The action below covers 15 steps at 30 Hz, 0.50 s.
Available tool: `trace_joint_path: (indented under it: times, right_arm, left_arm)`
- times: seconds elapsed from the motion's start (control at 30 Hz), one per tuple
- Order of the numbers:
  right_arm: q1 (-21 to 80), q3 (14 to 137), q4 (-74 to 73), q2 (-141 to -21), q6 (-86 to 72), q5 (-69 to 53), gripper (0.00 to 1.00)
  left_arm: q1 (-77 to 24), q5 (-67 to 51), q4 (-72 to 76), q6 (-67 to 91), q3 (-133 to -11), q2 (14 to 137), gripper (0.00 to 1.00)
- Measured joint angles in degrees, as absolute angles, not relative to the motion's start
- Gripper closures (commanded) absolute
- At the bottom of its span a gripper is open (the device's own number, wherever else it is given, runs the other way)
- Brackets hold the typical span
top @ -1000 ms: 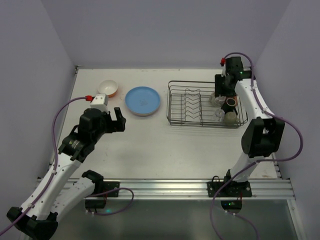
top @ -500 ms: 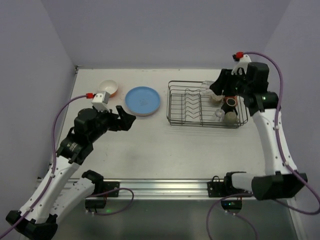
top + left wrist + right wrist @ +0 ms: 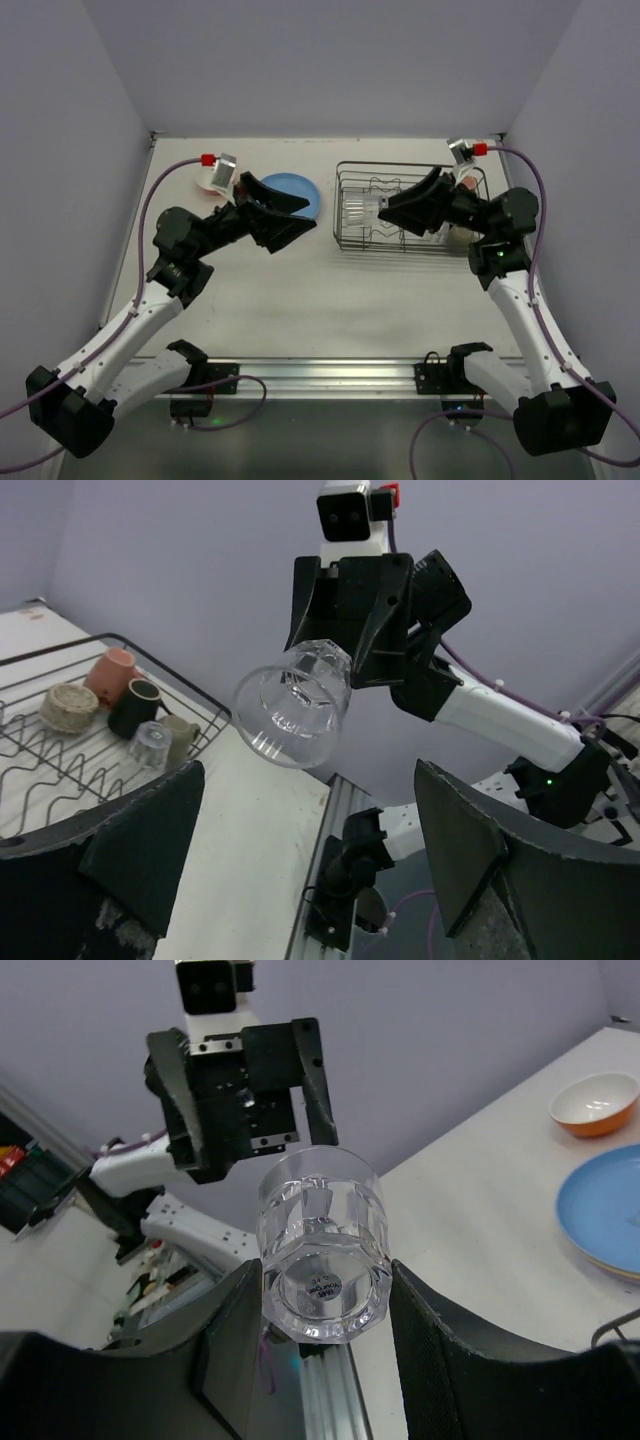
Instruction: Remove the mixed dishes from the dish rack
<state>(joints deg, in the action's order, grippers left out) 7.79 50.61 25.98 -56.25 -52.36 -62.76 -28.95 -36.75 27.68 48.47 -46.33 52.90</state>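
My right gripper [image 3: 385,208] is shut on a clear glass [image 3: 358,210] and holds it in the air, tilted, over the left end of the dish rack [image 3: 415,245]. In the right wrist view the glass [image 3: 322,1250] sits between both fingers, base toward the camera. My left gripper [image 3: 300,215] is open and empty, raised, facing the glass [image 3: 293,705] from the left with a gap between them. In the rack I see a pink mug [image 3: 110,672], a beige mug [image 3: 67,707], a dark brown mug [image 3: 135,708], an olive mug [image 3: 180,735] and a second clear glass [image 3: 152,745].
A blue plate [image 3: 605,1210] lies on the table left of the rack, partly hidden under my left gripper in the top view. An orange bowl [image 3: 597,1105], white inside, stands farther back left. Walls close in the table at the back and sides.
My right gripper lifted the glass from the rack's right side and swung it left over the rack's left end. My left arm rose and reached right toward it, jaws open.
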Motion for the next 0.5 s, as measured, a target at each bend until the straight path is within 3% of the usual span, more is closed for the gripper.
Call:
trace_joint_path:
  times: [0.2,0.37,0.5]
  right_arm:
    - [9.28,50.7,29.93,-54.08,-54.39,-64.25,1.0]
    - [9.69,51.48,28.32,-53.93,-52.64,-64.18,1.0]
    - [10.31,51.48,27.66,-54.0,-52.07,-64.2,1.0]
  left_arm:
    - [-35.09,-36.29,27.27,46.92,-51.31,57.45,0.3]
    - [-38.68,-35.46,27.35,45.82,-53.23,58.98,0.34]
    - [-41.5,-34.79,25.74,44.75,-56.1,62.11,0.46]
